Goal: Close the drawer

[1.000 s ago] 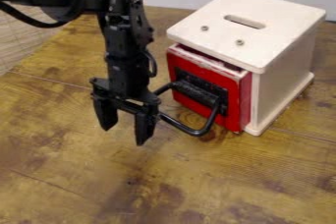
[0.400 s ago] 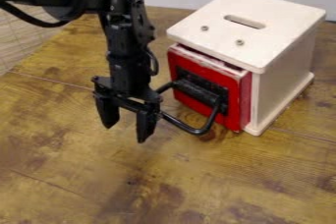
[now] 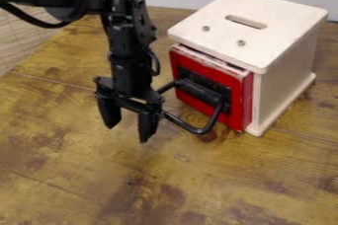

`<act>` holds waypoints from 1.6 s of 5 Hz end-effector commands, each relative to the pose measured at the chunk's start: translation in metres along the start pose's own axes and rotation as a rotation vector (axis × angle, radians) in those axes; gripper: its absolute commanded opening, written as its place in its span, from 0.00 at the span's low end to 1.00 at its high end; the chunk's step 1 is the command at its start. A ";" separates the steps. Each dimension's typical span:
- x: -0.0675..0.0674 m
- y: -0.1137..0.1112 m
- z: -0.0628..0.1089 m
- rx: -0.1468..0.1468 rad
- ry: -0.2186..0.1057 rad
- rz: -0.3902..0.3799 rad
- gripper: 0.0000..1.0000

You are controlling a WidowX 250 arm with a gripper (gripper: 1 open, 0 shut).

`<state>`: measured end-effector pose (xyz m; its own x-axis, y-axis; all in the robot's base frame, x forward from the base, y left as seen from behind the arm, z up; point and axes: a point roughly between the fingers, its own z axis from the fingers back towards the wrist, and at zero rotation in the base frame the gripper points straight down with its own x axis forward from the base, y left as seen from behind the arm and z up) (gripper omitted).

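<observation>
At table level, at the outer end of the loop handle (image 3: 196,111), the gripper (image 3: 128,120) is hanging with its jaws spread and empty, fingertips pointing down toward the wooden table (image 3: 79,180). One finger (image 3: 149,125) is sitting against the handle's rounded end. The black arm (image 3: 122,32) is rising from the gripper toward 11 o'clock and out of view.

The drawer (image 3: 209,89) is lying at about 3 o'clock from the gripper, red front standing proud of the cream-white box (image 3: 271,61), so it is reading as partly open. The box is sitting toward 2 o'clock, slotted top facing up.

Judgement: the push is in hand, with the gripper against the handle and the drawer moved slightly in. Next move is calling for a steady press toward 2 o'clock, along the drawer's travel, bearing on the handle or red front. Risk: an off-axis push may be skidding the light box instead of seating the drawer.
</observation>
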<state>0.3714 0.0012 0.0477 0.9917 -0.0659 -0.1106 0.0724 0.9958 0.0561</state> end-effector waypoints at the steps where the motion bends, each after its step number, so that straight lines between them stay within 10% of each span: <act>1: 0.005 0.011 0.012 0.003 -0.058 0.047 1.00; 8: 0.003 0.008 0.030 -0.013 -0.072 0.069 1.00</act>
<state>0.3693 0.0020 0.0462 0.9918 -0.0150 -0.1266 0.0212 0.9986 0.0480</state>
